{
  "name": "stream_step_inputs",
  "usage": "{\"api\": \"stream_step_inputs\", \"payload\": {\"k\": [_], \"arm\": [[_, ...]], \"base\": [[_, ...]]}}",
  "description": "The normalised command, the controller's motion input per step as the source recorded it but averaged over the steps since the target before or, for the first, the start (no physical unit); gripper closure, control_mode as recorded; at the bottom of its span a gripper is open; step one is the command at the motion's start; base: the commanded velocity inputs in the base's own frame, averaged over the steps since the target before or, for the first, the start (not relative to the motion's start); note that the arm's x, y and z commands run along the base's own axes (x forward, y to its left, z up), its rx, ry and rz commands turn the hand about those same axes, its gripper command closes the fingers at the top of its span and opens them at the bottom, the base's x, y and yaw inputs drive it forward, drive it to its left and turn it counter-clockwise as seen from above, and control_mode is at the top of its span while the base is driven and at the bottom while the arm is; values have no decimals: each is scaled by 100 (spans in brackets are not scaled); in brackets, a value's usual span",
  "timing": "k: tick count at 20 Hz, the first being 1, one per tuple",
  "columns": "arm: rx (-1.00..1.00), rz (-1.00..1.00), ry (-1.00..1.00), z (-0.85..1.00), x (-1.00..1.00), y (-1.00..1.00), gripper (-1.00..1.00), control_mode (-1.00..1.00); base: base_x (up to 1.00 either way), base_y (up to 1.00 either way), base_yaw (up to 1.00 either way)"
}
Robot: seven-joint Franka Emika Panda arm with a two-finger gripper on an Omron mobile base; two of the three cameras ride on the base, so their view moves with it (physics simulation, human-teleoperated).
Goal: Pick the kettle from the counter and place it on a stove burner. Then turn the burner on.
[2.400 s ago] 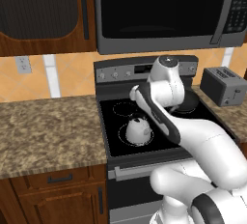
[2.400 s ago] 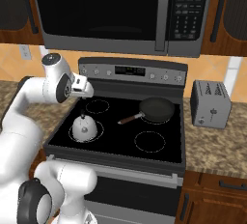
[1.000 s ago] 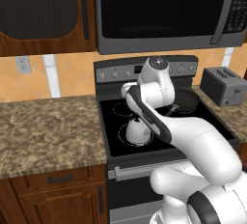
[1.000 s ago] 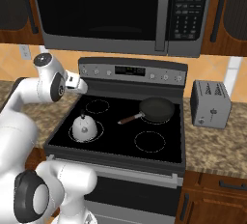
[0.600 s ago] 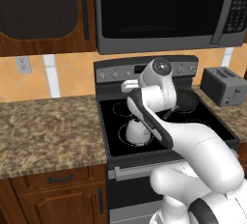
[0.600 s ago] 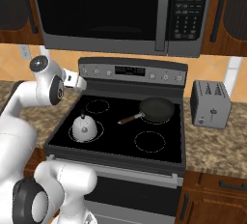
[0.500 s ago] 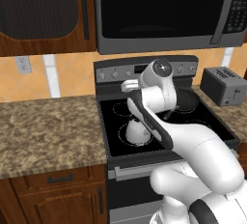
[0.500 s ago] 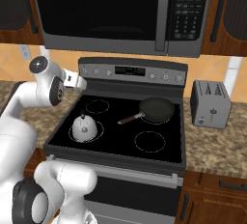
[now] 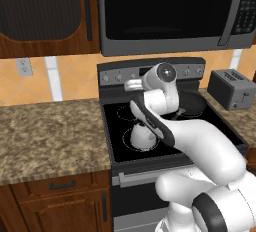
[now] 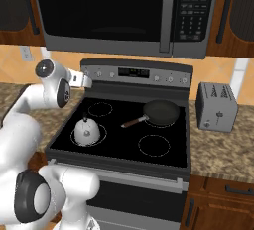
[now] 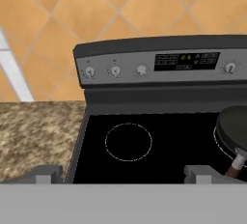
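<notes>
Kettle (image 10: pixel 88 131) sits upright on the big front-left burner ring (image 10: pixel 74 139) of the stove (image 10: pixel 163 162); you can see it in the left view too (image 9: pixel 141 135). Gripper (image 11: pixel 123 174) is apart, holding nothing, up over the stove's back-left corner and pointed at the control panel knobs (image 11: pixel 115 71). Frying pan (image 10: pixel 159 112) is on the back-right burner. Toaster (image 10: pixel 216 106) is right of the stove. Granite table (image 9: pixel 45 136) is left of the stove.
</notes>
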Motion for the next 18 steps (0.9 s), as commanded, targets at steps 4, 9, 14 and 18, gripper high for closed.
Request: {"api": "stream_step_inputs", "payload": {"k": [4, 9, 14, 18], "arm": [[0, 0, -3, -1, -4, 4, -100, -100], [0, 1, -7, 0, -53, 22, -100, -100], [0, 5, -7, 3, -15, 30, -100, -100], [0, 4, -2, 16, 12, 2, -100, -100]], "base": [[0, 0, 0], [0, 0, 0], [0, 0, 0], [0, 0, 0]]}}
